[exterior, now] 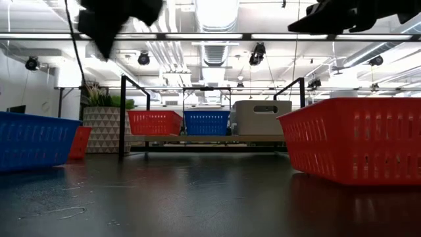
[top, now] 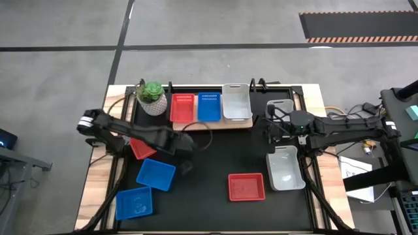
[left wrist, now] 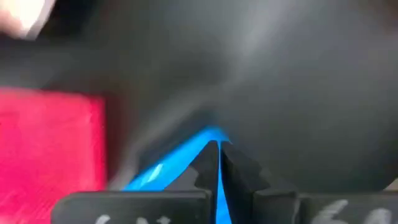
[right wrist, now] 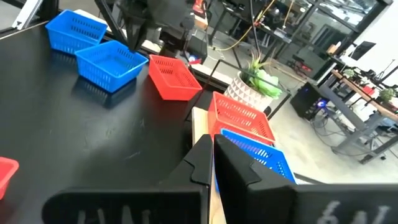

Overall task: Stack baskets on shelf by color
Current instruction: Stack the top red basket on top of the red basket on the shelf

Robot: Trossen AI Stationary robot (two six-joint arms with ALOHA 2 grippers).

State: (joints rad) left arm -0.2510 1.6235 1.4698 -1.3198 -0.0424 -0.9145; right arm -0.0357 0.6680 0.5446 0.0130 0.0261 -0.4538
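From above, we see the shelf (top: 210,123) at the table's far edge carrying 3 baskets: red (top: 182,108), blue (top: 209,106), grey (top: 236,102). The left gripper (top: 185,145) hovers, fingers together, near a loose blue basket (top: 155,174); the right gripper (top: 271,130), also closed and empty, sits between 2 grey baskets (top: 285,168).

At table level, we see a red basket (exterior: 352,138) close by and the shelf (exterior: 207,138) behind.

Through the left wrist, fingers (left wrist: 245,177) meet over blue plastic.

Through the right wrist, closed fingers (right wrist: 236,165) face the shelf's red basket (right wrist: 241,117).
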